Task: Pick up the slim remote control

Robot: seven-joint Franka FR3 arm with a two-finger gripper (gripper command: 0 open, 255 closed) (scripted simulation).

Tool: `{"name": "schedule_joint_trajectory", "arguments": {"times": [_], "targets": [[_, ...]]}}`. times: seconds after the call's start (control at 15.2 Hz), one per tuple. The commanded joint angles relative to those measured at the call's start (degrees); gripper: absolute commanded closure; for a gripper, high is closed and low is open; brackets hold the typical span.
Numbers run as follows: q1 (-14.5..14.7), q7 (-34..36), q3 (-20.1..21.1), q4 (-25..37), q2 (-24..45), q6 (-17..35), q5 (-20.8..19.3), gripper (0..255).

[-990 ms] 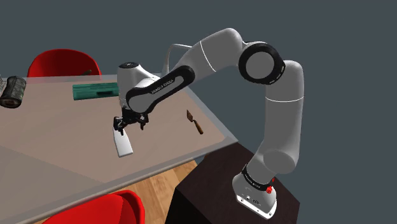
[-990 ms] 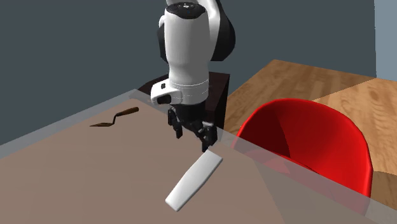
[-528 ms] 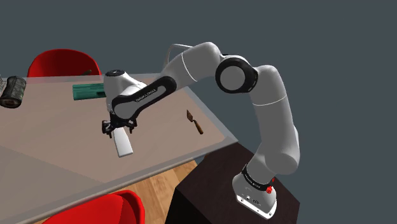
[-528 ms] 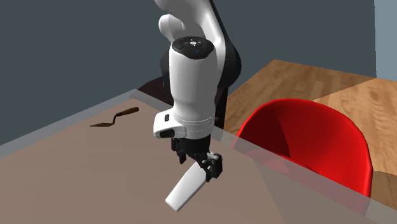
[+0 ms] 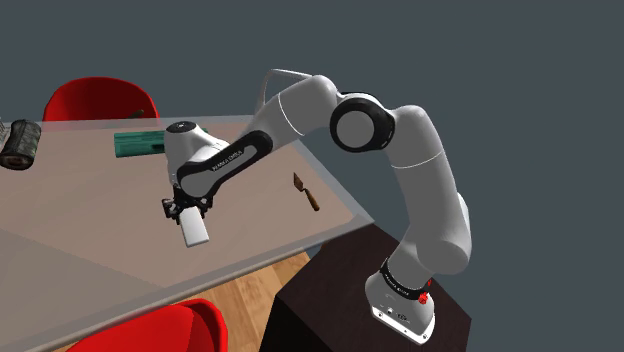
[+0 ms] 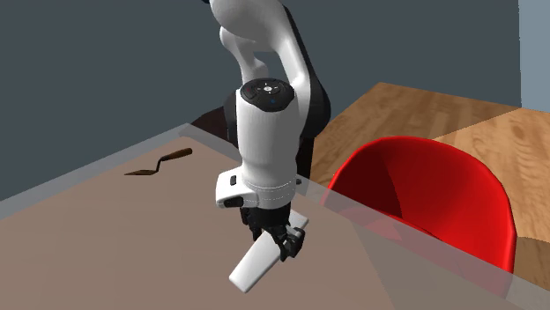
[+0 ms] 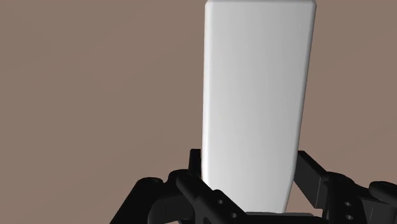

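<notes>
On brown table (image 5: 80,215), dark grey wall behind: white slim remote (image 7: 254,95) lying flat, straddled at one end by end effector (image 6: 282,239), fingers (image 7: 194,175) spread either side, contact unclear.

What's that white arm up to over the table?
The robot arm is going for the slim white remote control lying on the brown table. Its black gripper is down over one end of the remote, which is not yet lifted off the surface.
</notes>
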Motion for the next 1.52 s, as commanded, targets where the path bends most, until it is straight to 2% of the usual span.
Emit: {"name": "schedule_joint_trajectory", "arguments": {"times": [0.0, 0.53, 1.45], "targets": [[0.03, 0.02, -0.03, 0.03, 0.15, 0.09, -0.03, 255], [0.02, 0.03, -0.03, -0.06, 0.09, 0.13, -0.03, 255], [-1.11, -1.03, 1.6, -0.63, -7.19, -6.53, 1.84, 255]]}}
